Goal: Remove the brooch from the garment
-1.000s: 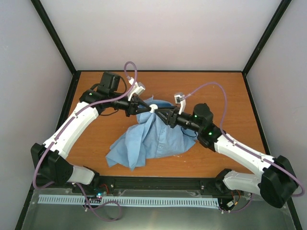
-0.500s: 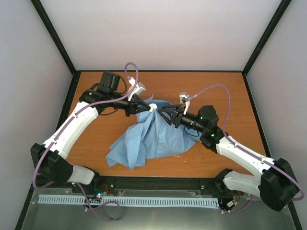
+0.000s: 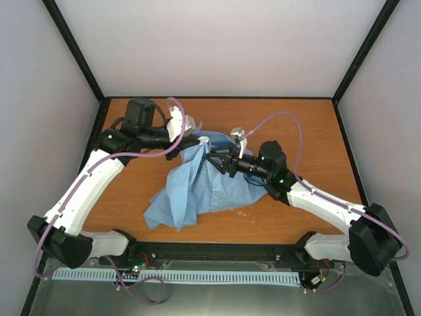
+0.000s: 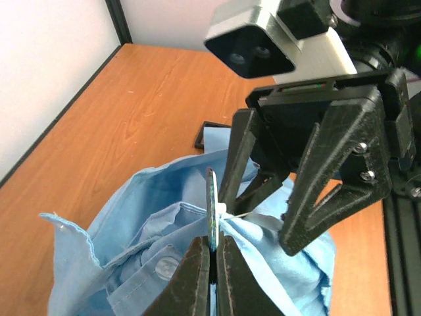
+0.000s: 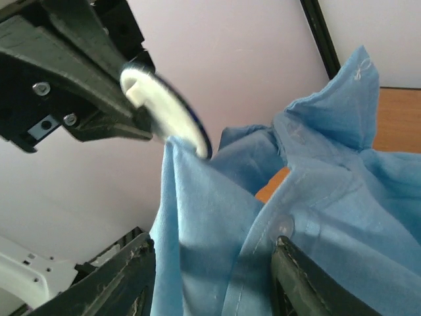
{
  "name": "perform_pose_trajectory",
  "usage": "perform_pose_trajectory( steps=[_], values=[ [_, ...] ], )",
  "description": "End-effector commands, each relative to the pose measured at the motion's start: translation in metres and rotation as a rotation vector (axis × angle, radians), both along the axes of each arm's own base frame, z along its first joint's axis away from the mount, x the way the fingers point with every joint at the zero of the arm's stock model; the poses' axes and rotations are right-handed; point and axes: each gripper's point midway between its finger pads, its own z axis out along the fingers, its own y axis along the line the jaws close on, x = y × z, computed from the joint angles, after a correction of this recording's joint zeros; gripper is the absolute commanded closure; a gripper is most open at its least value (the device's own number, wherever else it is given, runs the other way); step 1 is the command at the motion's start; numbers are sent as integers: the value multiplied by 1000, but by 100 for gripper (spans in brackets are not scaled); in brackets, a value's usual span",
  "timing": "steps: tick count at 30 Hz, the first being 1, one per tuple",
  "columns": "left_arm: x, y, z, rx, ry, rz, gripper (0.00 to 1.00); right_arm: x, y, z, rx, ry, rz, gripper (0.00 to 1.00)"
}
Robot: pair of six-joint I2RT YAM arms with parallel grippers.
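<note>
Orange-brown wood made up the table [image 3: 329,145], boxed in by pale walls [image 3: 217,46] and a black frame. On it lay the light blue shirt [image 3: 197,191], crumpled in a heap, with its far part pulled up off the wood into a peak. At that peak sat the brooch [image 5: 164,112], a small round disc. The right wrist camera saw its whitish back and dark blue rim, and the left wrist camera saw it edge-on as a thin blue sliver.

From the near left corner the left arm [image 3: 85,187] stretched up and across the table, its wrist turned inward toward the middle. The left gripper [image 4: 212,249] was pinched tight on the lower edge of the brooch, holding it above the wood with thin fabric hanging from it.

The right arm [image 3: 322,204] came in low from the near right corner, pointing back at its partner. The right gripper [image 5: 214,247] had its fingers spread wide on either side of the raised fold, just beside the brooch. Whether they touched the cloth could not be told.
</note>
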Motion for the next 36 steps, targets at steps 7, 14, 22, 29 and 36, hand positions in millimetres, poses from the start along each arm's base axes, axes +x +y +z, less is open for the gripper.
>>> perform_pose_trajectory(
  steps=[7,14,22,29,36],
  values=[
    [5,1,1,101,-307,-20,99,13,13,9,-17,-46,-33,93],
    [29,17,-3,197,-576,96,99,5,13,8,-5,-22,-5,97],
    [30,14,-15,263,-747,126,99,-2,20,11,25,3,40,97],
    [49,28,-10,335,-927,256,99,-4,17,9,23,9,33,97],
    [58,34,3,319,-902,337,99,1,16,5,6,26,3,97]
  ],
)
